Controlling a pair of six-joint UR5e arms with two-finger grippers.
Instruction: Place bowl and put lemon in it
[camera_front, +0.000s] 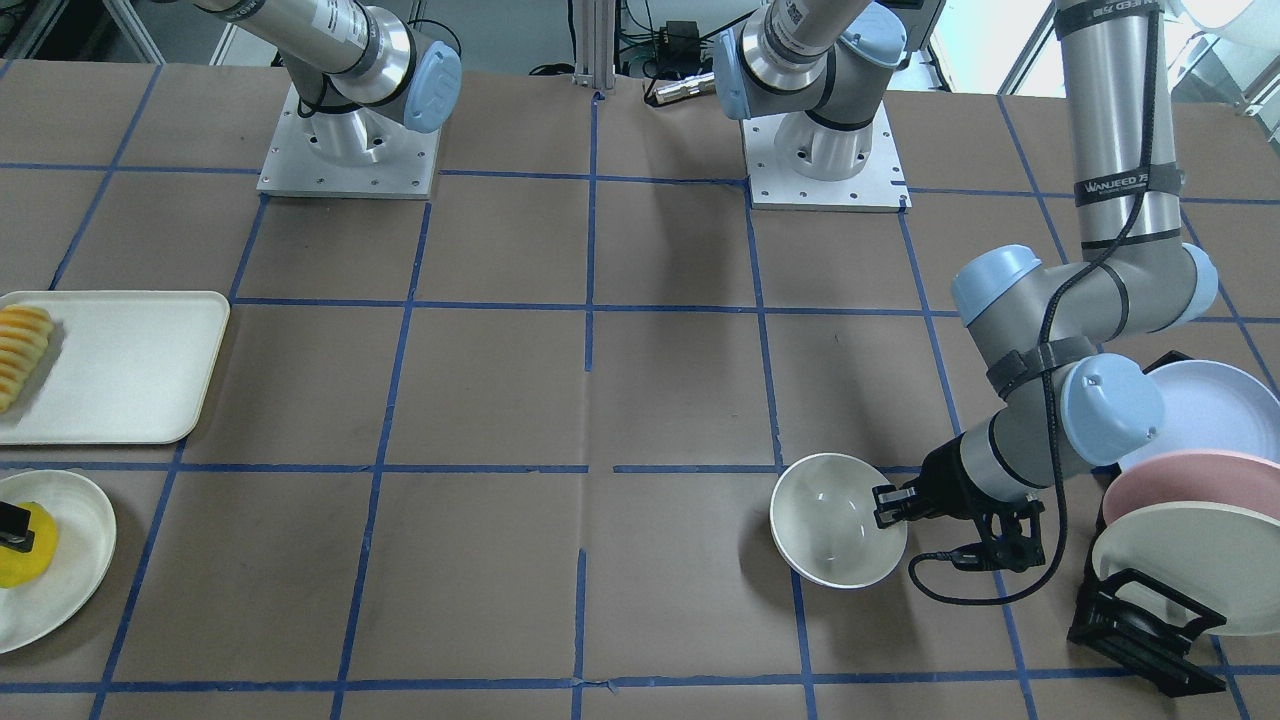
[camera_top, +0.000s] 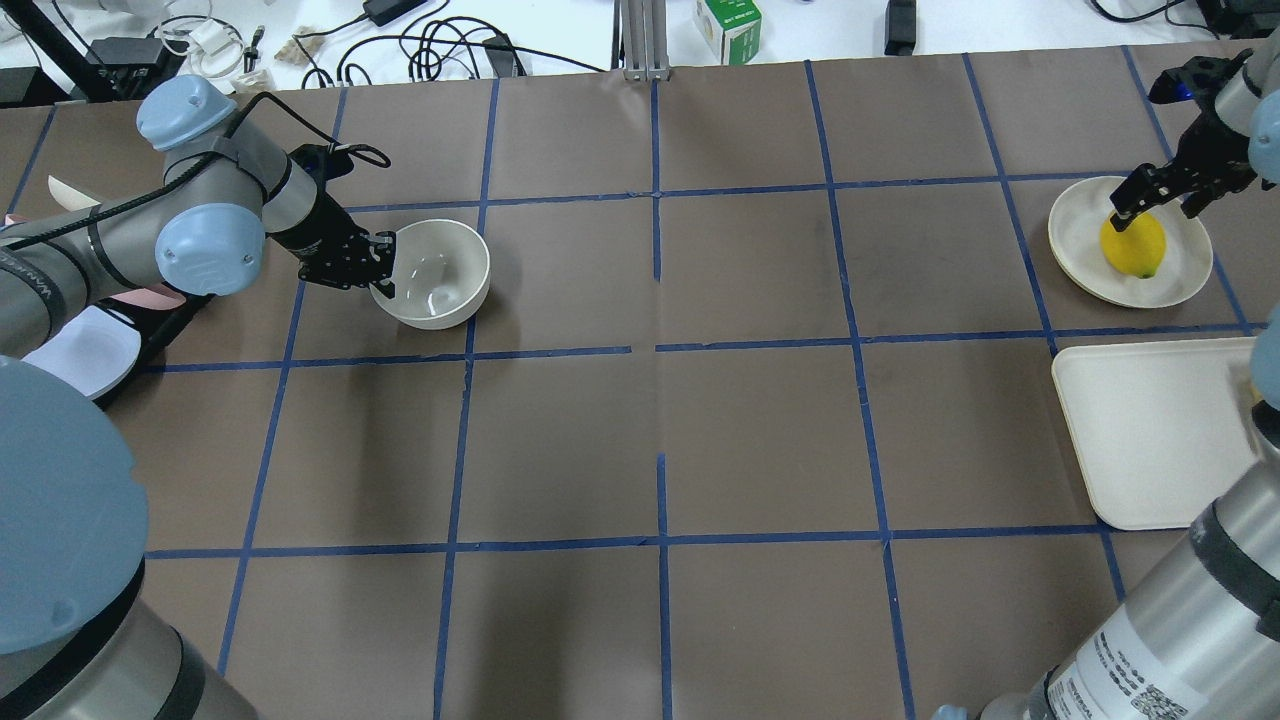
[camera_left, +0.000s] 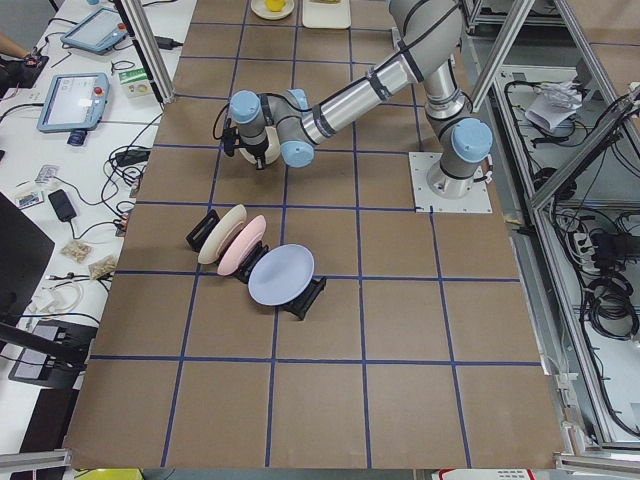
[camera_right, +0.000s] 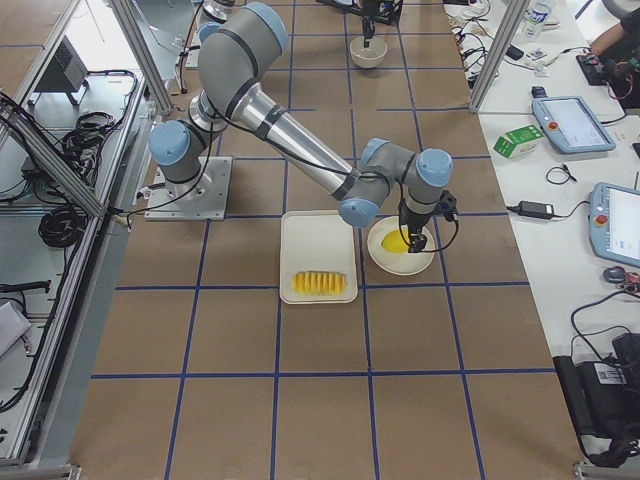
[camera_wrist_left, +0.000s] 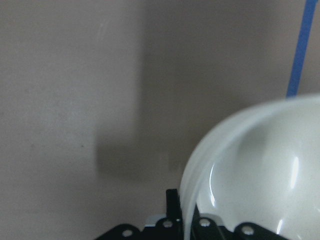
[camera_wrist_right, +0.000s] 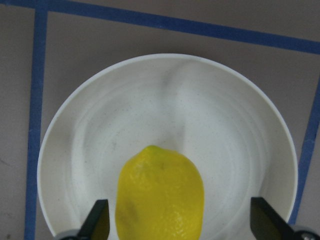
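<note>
A brown desk (camera_top: 650, 450) gridded with blue tape, cables and gear cluttering its far edge. At the robot's left end stands a rack of plates (camera_front: 1190, 490); at the right end lies a cream tray (camera_front: 130, 365) carrying sliced yellow food (camera_front: 22, 355).

The left claw (camera_top: 385, 265) is closed on the near rim of the bowl (camera_top: 440, 270), one finger inside and one outside. The lemon (camera_top: 1133, 245) lies on a flat plate (camera_top: 1085, 255), well apart from the bowl. The right claw (camera_wrist_right: 181, 222) hangs over it, spread wide, a finger on either side, gripping nothing.
</note>
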